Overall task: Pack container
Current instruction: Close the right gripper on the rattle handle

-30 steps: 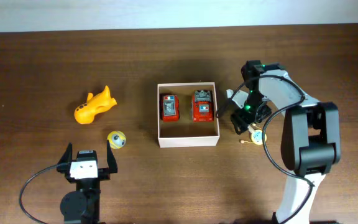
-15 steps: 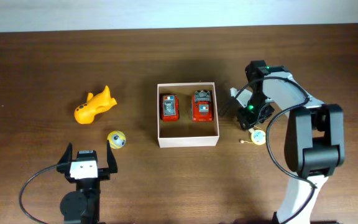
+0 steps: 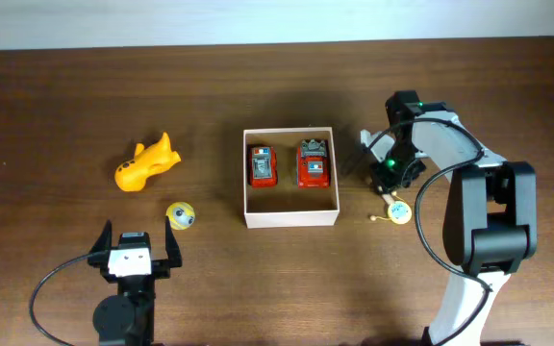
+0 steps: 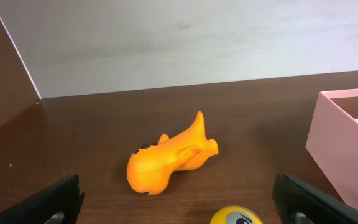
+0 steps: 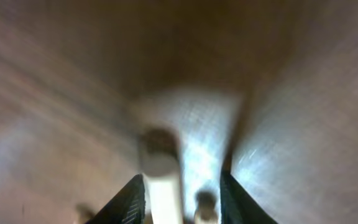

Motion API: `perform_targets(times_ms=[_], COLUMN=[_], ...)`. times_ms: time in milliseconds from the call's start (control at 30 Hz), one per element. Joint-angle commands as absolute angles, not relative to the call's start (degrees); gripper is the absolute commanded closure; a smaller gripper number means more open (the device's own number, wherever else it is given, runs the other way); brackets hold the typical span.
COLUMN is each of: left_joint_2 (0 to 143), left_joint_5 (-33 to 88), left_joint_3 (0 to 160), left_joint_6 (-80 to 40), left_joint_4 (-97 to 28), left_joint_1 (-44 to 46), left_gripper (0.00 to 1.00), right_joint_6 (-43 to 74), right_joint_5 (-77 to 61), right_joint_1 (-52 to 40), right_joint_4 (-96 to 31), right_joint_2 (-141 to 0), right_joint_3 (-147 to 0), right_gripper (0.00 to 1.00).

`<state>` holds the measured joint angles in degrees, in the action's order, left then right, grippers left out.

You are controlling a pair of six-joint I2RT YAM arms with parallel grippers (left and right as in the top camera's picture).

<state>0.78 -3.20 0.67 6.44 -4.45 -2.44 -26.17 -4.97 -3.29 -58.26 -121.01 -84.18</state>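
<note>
- Container (image 3: pixel 290 219) sat at the middle of the overhead frame, open side up, with two red toy cars (image 3: pixel 262 165) side by side in its upper half. Its lower half was bare cardboard.
- It looked light and thin-walled, so its sides would likely flex and it could skid on the smooth wooden table (image 3: pixel 56 106). The sounder hold would be a pinch over one wall near a corner.
- The left gripper (image 3: pixel 138 235) rested at the lower left, jaws spread wide and empty. A yellow ball (image 3: pixel 180 215) lay just beside it and an orange toy (image 3: pixel 145 163) lay farther up.
- The right gripper (image 3: pixel 378 168) hung just right of the container, with a small yellow round toy (image 3: pixel 397 210) close below it.
- In the right wrist view its jaws stood apart around a pale stick-like shape (image 5: pixel 160 180). The blur was too heavy to name the shape or to tell whether it was gripped.
- Overhead, the arm and cables hid the right fingertips.
- The left wrist view cut the container off at its right edge and the ball at the bottom.
</note>
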Motion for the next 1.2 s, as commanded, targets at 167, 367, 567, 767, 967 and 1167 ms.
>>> perform_targets(times_ms=[167, 367, 567, 767, 967, 1167], left_joint_2=[0.30, 0.30, 0.30, 0.30, 0.30, 0.30], left_joint_5=[-2.74, -2.74, -2.74, -2.74, -2.76, -2.76], left_joint_3=[0.51, 0.51, 0.51, 0.54, 0.51, 0.54], left_joint_6=[6.98, 6.98, 6.98, 6.98, 6.98, 6.98], left_joint_4=[-4.58, -4.58, -4.58, -4.58, -4.58, -4.58], left_joint_1=[-2.79, -2.79, -2.79, -2.79, -2.79, -2.79], left_gripper=[0.01, 0.01, 0.01, 0.01, 0.01, 0.01], right_joint_6=[-22.76, -19.35, -19.38, -19.42, -19.40, -19.42], right_joint_5=[-7.75, -7.73, -7.75, -7.70, -7.49, -6.83], right_joint_1=[-3.31, -3.33, -2.92, -2.11, -2.13, -2.11], right_joint_4=[-53.06, -54.28, -55.37, -58.11, -57.84, -54.98], right_joint_2=[-128.01, -128.01, -128.01, -128.01, -128.01, -128.01], right_joint_3=[-80.82, -80.77, -80.29, -79.26, -75.83, -74.41], right_gripper=[0.66, 0.66, 0.66, 0.63, 0.59, 0.61])
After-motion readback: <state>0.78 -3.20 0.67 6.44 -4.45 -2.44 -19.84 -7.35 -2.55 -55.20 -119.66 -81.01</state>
